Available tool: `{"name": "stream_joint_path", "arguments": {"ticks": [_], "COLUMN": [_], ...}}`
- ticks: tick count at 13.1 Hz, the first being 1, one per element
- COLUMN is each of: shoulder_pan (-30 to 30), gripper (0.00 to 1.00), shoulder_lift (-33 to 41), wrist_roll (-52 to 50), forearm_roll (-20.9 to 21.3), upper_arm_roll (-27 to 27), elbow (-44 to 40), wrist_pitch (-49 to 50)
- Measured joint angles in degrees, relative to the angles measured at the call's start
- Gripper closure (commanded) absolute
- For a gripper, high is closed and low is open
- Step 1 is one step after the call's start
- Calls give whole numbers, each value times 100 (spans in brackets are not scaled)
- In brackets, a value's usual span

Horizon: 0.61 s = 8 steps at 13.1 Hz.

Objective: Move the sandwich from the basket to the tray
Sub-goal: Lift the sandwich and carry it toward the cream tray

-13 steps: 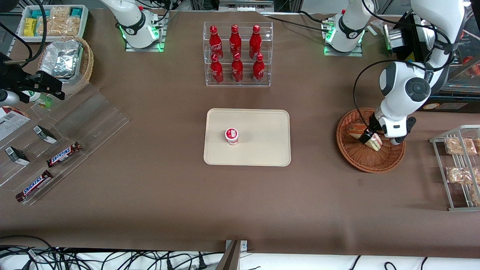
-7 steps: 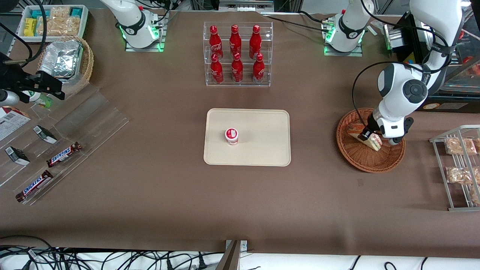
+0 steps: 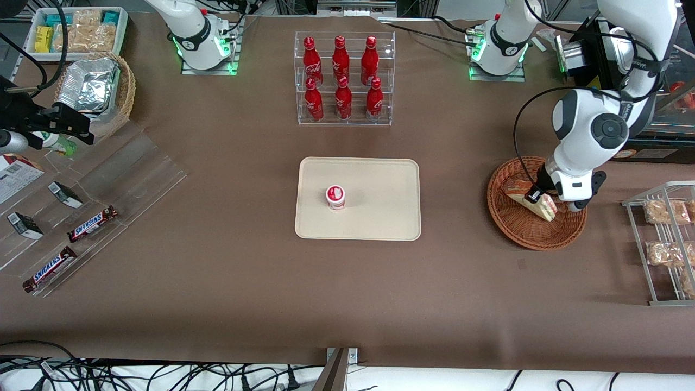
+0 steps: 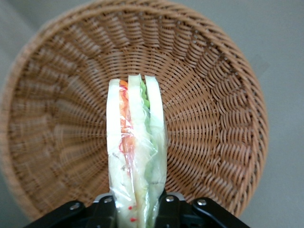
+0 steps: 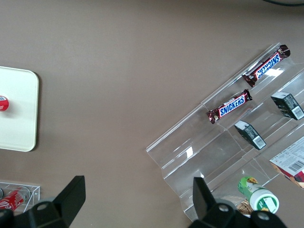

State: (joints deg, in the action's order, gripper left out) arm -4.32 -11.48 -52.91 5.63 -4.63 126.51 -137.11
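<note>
The left arm's claw (image 3: 539,196) was clamped on the clear-wrapped triangular white-bread sandwich (image 4: 135,152), holding it just above the round reddish-brown wicker basket (image 4: 213,95), well apart from the cream rectangular plastic tray (image 3: 380,179).

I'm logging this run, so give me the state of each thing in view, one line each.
Sandwich: clamped on edge between the end effector's fingers, over the basket.
End effector: shut on the sandwich, above the basket.
Basket: on the table, nothing else in it.
Tray: flat, holding only a cup.
Cup: upright, lid on.
Bottles: upright, capped, in their rack.
</note>
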Motion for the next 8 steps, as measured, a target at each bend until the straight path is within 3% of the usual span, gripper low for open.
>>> {"name": "stream_joint_path", "arguments": {"ticks": [4, 8], "shoulder_pan": [22, 55], "gripper": [100, 100], "shoulder_lift": [219, 220], "wrist_roll": [498, 1128], "forearm_roll": [-1, -116], "upper_arm_roll": [-273, -747], "elbow": [-1245, -2010], "wrist_pitch": [1791, 2495]}}
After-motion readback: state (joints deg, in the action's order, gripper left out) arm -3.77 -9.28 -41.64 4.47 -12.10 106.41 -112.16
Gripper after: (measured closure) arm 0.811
